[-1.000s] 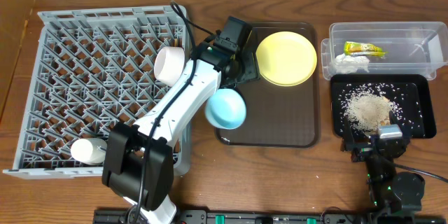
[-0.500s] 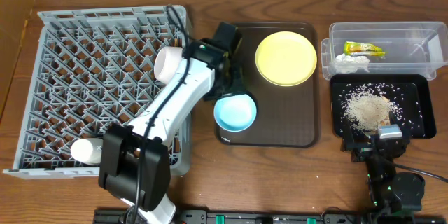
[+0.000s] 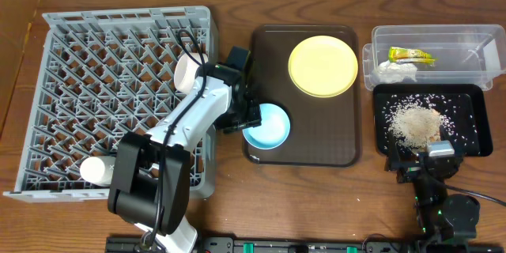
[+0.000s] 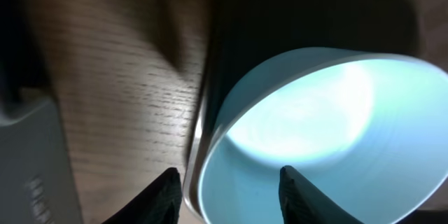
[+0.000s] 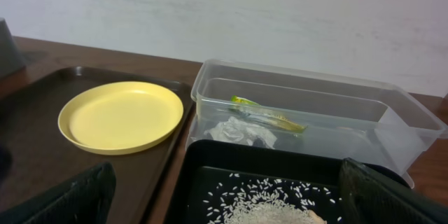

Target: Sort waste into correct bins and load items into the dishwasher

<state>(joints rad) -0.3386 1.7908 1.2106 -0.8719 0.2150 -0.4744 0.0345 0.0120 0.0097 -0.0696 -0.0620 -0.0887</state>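
The light-blue bowl (image 3: 267,126) now sits upright in the front-left corner of the dark-brown serving tray (image 3: 316,136). A second ago it hung tipped over the tray's left edge. The left end effector (image 4: 231,182) has drawn back toward the grey rack (image 3: 118,20) and is released. Its fingers (image 4: 168,192) are spread wide and straddle the bowl's rim, the inner one clear of the wall. The pale-yellow plate (image 3: 322,65) has not moved on the tray. The right end effector (image 5: 225,182) stays spread apart at the near edge of the black tray (image 3: 474,138).
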